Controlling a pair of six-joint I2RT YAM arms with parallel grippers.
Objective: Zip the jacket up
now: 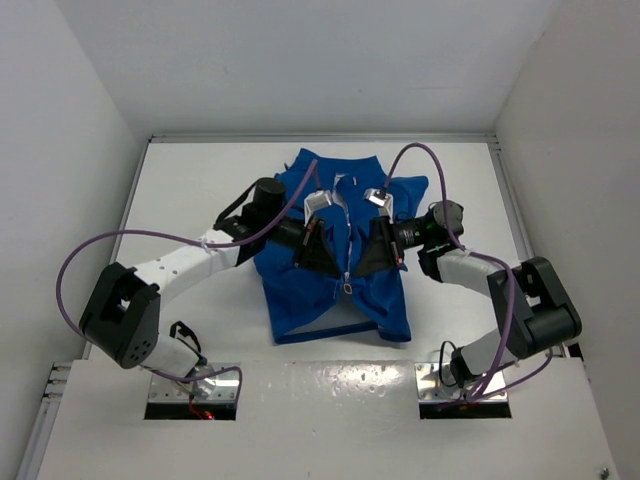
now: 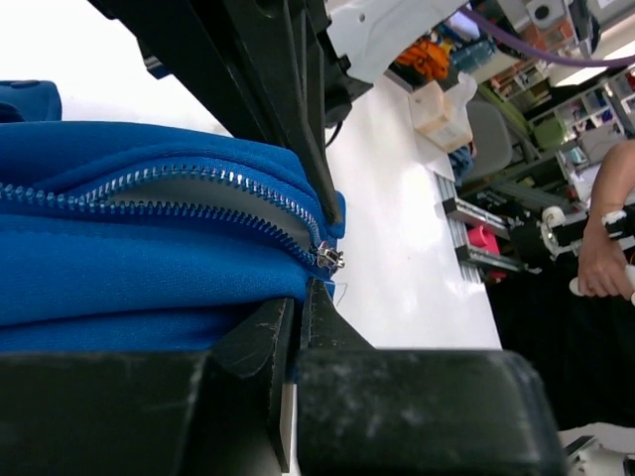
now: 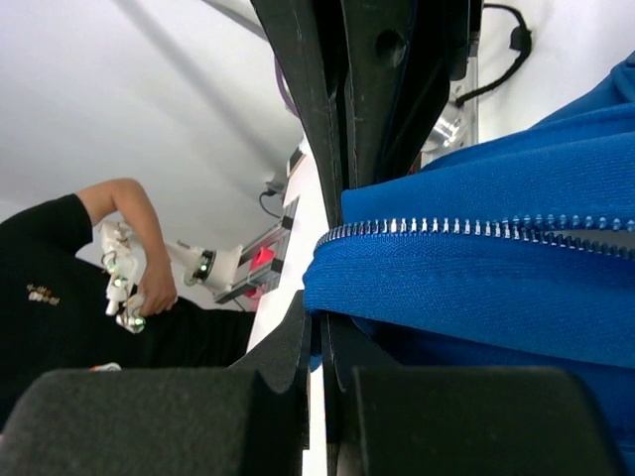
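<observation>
The royal-blue jacket [image 1: 300, 300] lies mid-table, collar at the far side, its front near the hem held up off the table by my grippers. Its silver zipper [image 1: 347, 250] runs down the middle and gapes open above the slider [image 1: 347, 286], which sits near the bottom hem. My left gripper [image 1: 332, 264] is on the left of the zipper and my right gripper [image 1: 364, 264] on the right. In the left wrist view the left gripper [image 2: 298, 297] is shut on the jacket [image 2: 149, 268] edge just below the slider [image 2: 329, 258]. In the right wrist view the right gripper [image 3: 323, 322] is shut on a fold of the jacket [image 3: 476, 288] under the zipper teeth [image 3: 476, 226].
White walls enclose the white table [image 1: 200, 190] on the left, right and far sides. Purple cables [image 1: 420, 150] loop above both arms. A person [image 3: 60, 258] holding controllers stands beyond the table edge.
</observation>
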